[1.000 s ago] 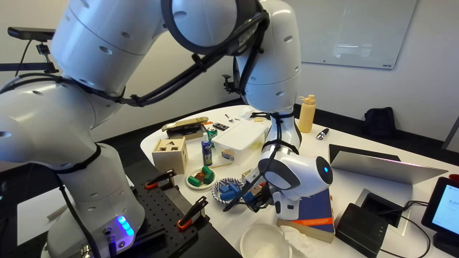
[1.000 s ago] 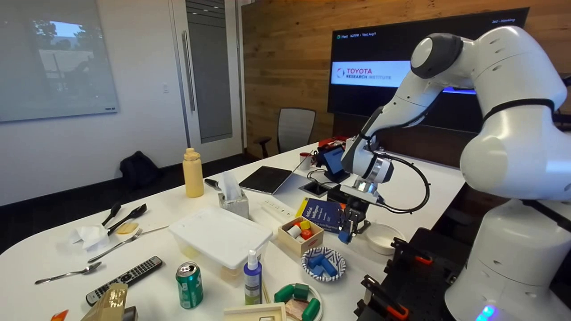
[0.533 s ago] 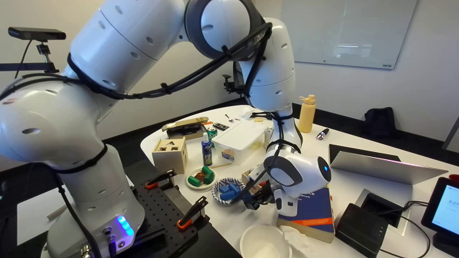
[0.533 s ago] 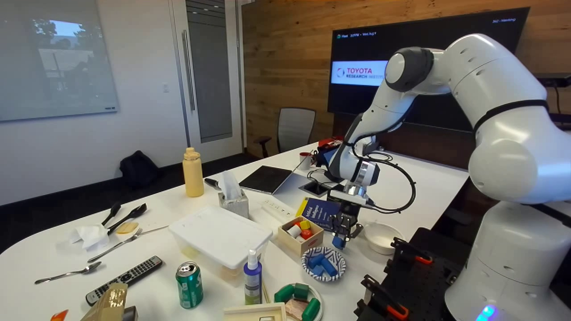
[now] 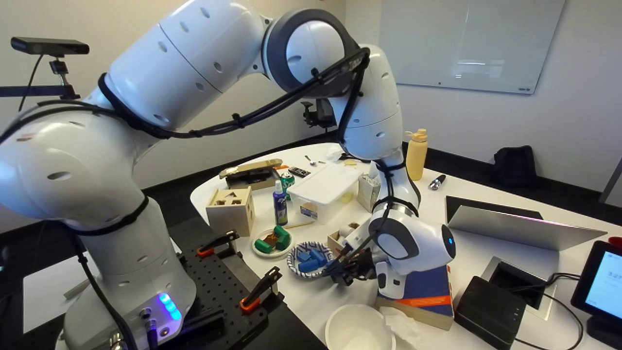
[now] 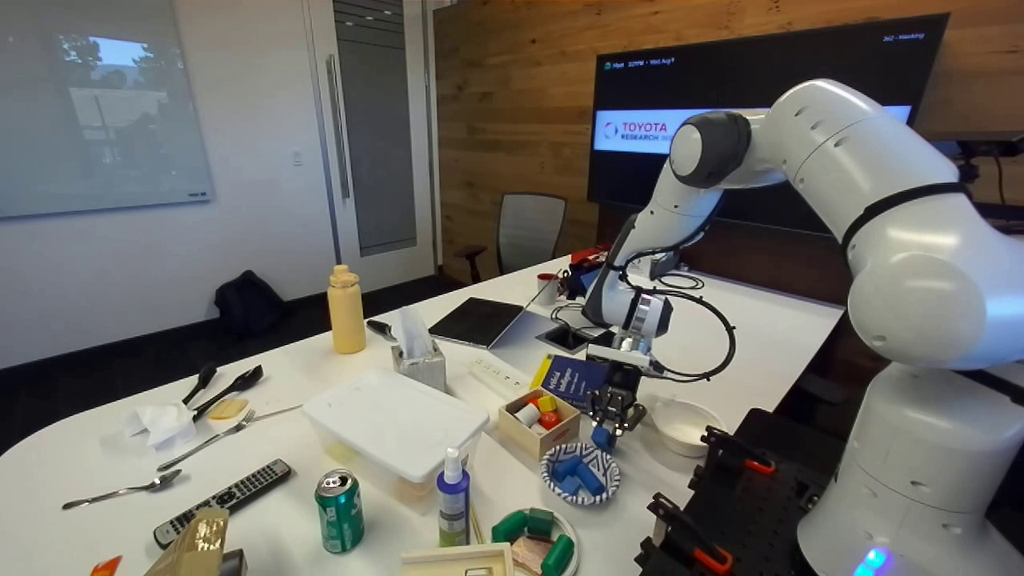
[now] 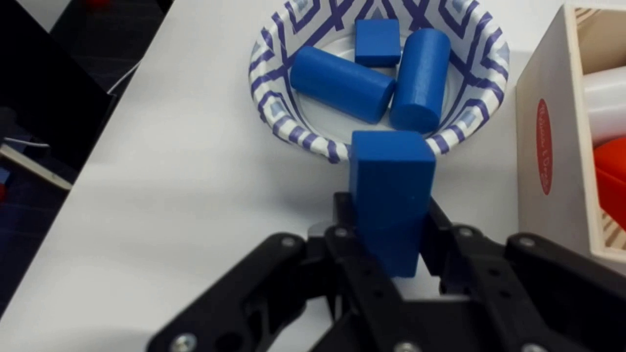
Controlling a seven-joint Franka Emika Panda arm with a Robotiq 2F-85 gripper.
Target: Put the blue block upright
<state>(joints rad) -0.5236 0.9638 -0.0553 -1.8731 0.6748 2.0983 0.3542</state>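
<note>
My gripper is shut on a blue rectangular block, one finger on each side. In the wrist view the block's long side runs away from the gripper, past the fingertips. In an exterior view the block shows below the gripper, between the patterned bowl and the white bowl; I cannot tell whether it touches the table. In another exterior view the gripper and cables hide it. The patterned bowl just beyond it holds several blue pieces: two cylinders and a square-looking block.
A wooden box with red, yellow and white pieces stands close beside the gripper. A book and a white bowl are near. A plate of green blocks and black clamps lie toward the robot base.
The arm has come down and the gripper has shifted toward the patterned bowl, with the block still held. The gripper's motion has slowed over the last half second. Objects on the table have not moved.
</note>
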